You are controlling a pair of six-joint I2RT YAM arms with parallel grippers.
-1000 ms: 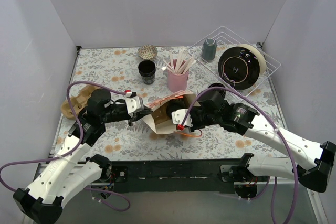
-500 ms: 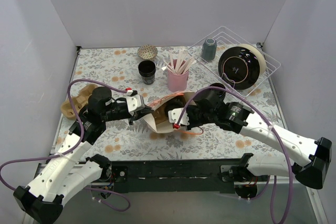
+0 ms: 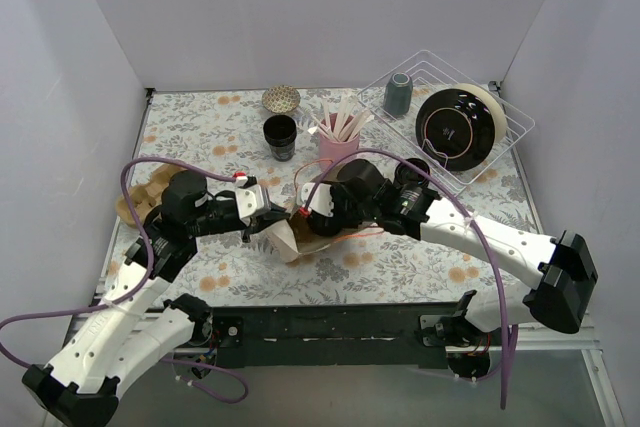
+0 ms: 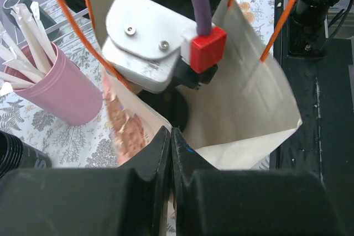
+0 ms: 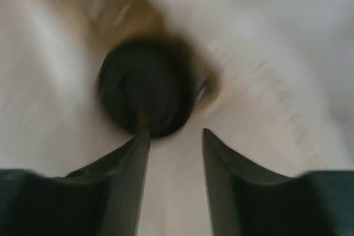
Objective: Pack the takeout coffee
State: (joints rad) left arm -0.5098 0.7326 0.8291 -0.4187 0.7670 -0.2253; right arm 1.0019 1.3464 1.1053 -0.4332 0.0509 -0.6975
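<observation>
Partly visible from overhead, the takeout coffee (image 5: 146, 92) sat inside the paper bag (image 5: 265, 53) before the right end effector's (image 5: 175, 132) spread fingers. The left end effector (image 4: 170, 136) pinched the rim.

The bag (image 3: 292, 235) lies mid-table, its left rim pinched in the left gripper (image 4: 170, 136). The right gripper (image 5: 174, 134) reaches in from the right, and the takeout coffee (image 5: 146, 89) sits inside, just beyond its parted fingertips. Behind the bag stand the straw cup (image 3: 338, 152) and the lidless cup (image 3: 280, 137).
</observation>
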